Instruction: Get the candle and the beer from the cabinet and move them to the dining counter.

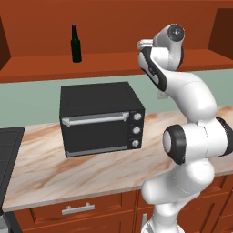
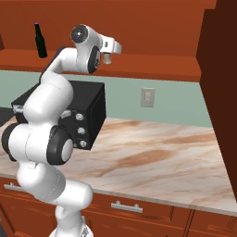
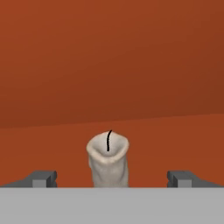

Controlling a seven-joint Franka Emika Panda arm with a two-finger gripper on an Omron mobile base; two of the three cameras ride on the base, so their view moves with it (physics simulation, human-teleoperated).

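Note:
The candle (image 3: 108,159), a pale stubby cylinder with a black wick, stands on the cabinet shelf (image 3: 175,140) midway between my two fingertips. My gripper (image 3: 112,178) is open, its fingers wide on either side of the candle and not touching it. From the right base, my hand (image 2: 111,48) is raised to the reddish-brown cabinet shelf (image 2: 152,65). The beer (image 1: 76,44), a dark bottle with a purple cap, stands upright on the same shelf well to the left, also seen as the beer (image 2: 40,40). The dining counter is out of view.
A black toaster oven (image 1: 101,118) sits on the marbled kitchen counter (image 1: 68,168) below the shelf. A wall outlet (image 2: 147,97) is to the right of it. An open cabinet door (image 2: 222,92) hangs at the right. A dark stove edge (image 1: 7,150) lies at the left.

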